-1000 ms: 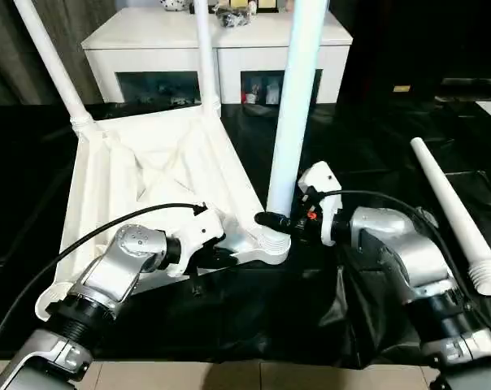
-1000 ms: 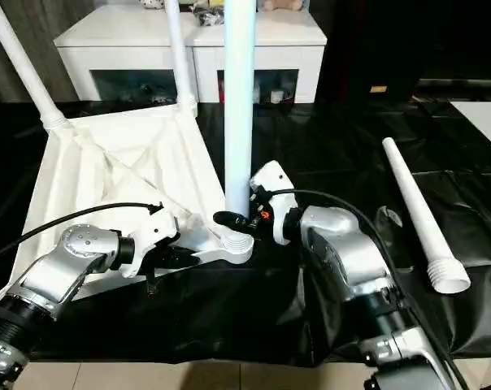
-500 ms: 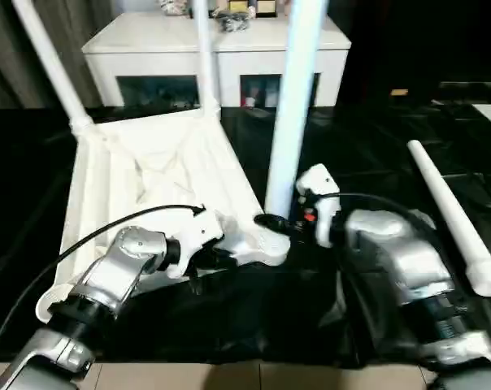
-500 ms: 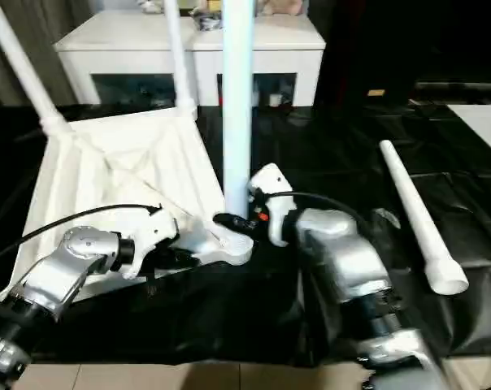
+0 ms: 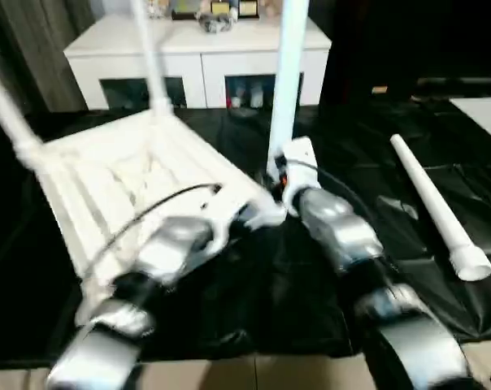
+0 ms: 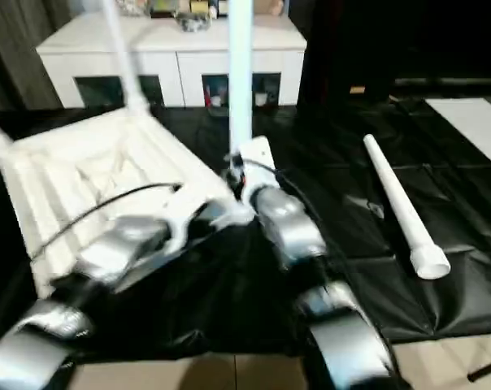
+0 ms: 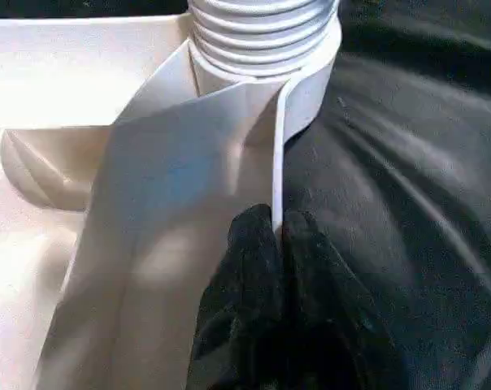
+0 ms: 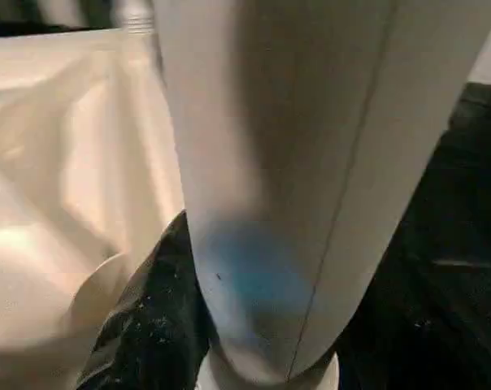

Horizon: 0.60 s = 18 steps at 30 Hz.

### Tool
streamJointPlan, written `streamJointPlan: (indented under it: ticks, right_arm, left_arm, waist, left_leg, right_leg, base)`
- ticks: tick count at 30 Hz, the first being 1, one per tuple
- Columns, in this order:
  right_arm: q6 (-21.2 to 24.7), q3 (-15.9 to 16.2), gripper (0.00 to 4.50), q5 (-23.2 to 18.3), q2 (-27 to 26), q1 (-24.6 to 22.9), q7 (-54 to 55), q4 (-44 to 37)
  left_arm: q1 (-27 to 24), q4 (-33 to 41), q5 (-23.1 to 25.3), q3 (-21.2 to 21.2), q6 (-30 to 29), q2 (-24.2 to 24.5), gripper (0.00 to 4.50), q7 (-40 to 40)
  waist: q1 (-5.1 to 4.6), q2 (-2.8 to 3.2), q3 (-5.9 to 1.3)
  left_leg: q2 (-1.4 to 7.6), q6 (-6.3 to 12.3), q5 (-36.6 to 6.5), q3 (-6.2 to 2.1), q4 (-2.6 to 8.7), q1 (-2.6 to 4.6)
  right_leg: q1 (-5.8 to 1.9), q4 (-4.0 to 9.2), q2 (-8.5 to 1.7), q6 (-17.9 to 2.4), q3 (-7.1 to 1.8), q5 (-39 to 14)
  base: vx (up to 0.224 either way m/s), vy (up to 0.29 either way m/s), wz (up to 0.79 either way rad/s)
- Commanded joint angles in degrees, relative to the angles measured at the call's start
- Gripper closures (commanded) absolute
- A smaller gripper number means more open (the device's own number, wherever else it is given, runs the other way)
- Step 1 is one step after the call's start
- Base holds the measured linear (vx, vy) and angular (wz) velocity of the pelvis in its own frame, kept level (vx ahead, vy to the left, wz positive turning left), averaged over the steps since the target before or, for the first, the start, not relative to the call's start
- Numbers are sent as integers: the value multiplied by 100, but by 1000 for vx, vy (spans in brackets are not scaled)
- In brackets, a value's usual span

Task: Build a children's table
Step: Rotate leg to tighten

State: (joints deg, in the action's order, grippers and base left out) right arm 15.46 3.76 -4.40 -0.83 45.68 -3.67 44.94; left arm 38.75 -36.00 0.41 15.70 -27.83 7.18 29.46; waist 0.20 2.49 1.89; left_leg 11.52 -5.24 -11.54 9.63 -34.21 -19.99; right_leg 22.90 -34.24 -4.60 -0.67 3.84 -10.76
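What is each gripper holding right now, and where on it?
Left gripper pinches the tabletop rim beside a corner socket; right gripper grips the upright leg near its base.

Right of the upright leg (image 5: pixel 289 73) you have open black sheet (image 5: pixel 359 175) until the loose leg (image 5: pixel 436 210); left of it, the upturned tabletop (image 5: pixel 123 175) blocks you.

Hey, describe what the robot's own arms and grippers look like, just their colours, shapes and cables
Both forearms are rounded silver shells with darker bands toward the elbows. A thin black cable arcs over the left arm. The right wrist carries a white block with a small red-orange mark. Each gripper has two black fingers, matte and rounded; a right finger looks speckled.
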Motion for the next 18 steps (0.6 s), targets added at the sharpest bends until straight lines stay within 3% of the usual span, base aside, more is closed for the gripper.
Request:
streamJointPlan:
  ticks: [1, 5, 9, 15, 18]
  right_arm:
    - [333, -12, 267, -41, -113, -368, 212, 838]
    - [99, -323, 267, -149, -283, -166, 611, 1232]
    - [-141, -465, 267, -114, -334, 18, 740, 1620]
    - [-350, -389, 267, 33, -371, 217, 522, 1830]
    - [-488, -392, 267, 39, -394, 289, 379, 1889]
  left_arm:
    - [237, 166, 10, -228, -7, -70, 450, -367]
    - [297, 208, 19, -254, -139, -258, 450, -552]
    - [326, 155, 60, -341, -199, -224, 450, -667]
    - [362, 111, 63, -393, -221, -201, 450, -717]
    - [359, 112, 59, -393, -225, -202, 450, -705]
  waist:
    - [29, -6, -264]
    - [49, -45, -291]
    - [60, -22, -306]
    - [32, -11, -269]
    - [27, -14, -272]
  left_leg:
    - [68, -42, -1811, -52, 497, -16]
    - [60, 75, -1524, -16, 480, -29]
    - [64, 127, -1243, -7, 474, -50]
    - [66, 66, -1659, -17, 505, -35]
    - [76, 53, -1713, -20, 513, -27]
  right_leg:
    - [-224, 470, -310, -1005, -209, -1699]
    - [-238, 461, -301, -1060, -207, -1421]
    - [-264, 417, -300, -1186, -205, -1019]
    - [-244, 481, -300, -1052, -197, -1642]
    - [-226, 483, -297, -1020, -199, -1657]
  base:
    - [0, 0, 0]
    - [0, 0, 0]
    - [0, 0, 0]
    - [0, 0, 0]
    - [0, 0, 0]
